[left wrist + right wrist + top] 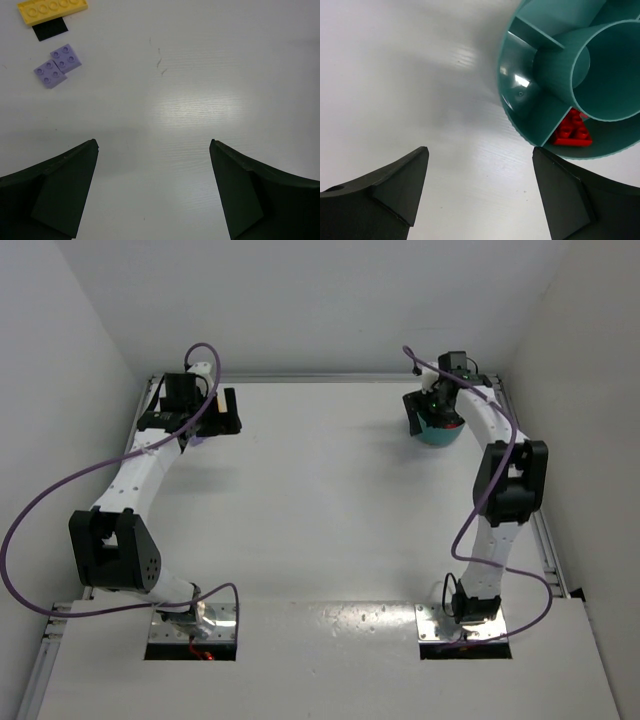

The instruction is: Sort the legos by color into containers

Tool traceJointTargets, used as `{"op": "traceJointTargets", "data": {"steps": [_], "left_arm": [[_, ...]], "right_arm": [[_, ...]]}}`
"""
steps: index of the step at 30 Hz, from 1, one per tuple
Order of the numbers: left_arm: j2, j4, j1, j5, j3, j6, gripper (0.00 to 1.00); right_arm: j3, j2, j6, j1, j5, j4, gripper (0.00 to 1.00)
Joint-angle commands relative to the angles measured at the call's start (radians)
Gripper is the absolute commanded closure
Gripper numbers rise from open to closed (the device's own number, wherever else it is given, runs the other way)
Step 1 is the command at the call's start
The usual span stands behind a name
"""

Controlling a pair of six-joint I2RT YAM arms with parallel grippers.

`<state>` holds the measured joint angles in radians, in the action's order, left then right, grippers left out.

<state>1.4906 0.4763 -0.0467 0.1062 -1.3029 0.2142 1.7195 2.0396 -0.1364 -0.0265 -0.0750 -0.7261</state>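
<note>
A: Which step?
B: Fetching, I'd say. A red brick [574,131] lies in one compartment of the teal dish [520,95]; the right pincer [480,150] hovers beside it, spread, empty.
A: And the left pincer [154,145]?
B: Spread too, over bare desk [225,75]. Two purple bricks [65,57] and a yellow brick [51,10] lie aside; it must centre over one first.

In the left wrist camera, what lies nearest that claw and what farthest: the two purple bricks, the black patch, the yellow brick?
1. Upper left: lower purple brick and upper purple brick, too close to call.
2. Just beyond: black patch.
3. Top-left corner: yellow brick, farthest from the left gripper.
</note>
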Motion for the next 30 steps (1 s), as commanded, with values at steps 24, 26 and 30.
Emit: {"op": "traceJointTargets", "data": {"steps": [24,26,30], "left_arm": [[-0.023,-0.038,-0.01,0.004,0.008,-0.006,0.0],[-0.023,-0.038,-0.01,0.004,0.008,-0.006,0.0],[-0.023,-0.038,-0.01,0.004,0.008,-0.006,0.0]], "right_arm": [[-0.021,-0.022,0.003,-0.01,-0.054,0.108,0.15],[-0.021,-0.012,0.003,-0.01,-0.054,0.108,0.15],[-0.041,-0.012,0.003,-0.01,-0.031,0.12,0.15]]}}
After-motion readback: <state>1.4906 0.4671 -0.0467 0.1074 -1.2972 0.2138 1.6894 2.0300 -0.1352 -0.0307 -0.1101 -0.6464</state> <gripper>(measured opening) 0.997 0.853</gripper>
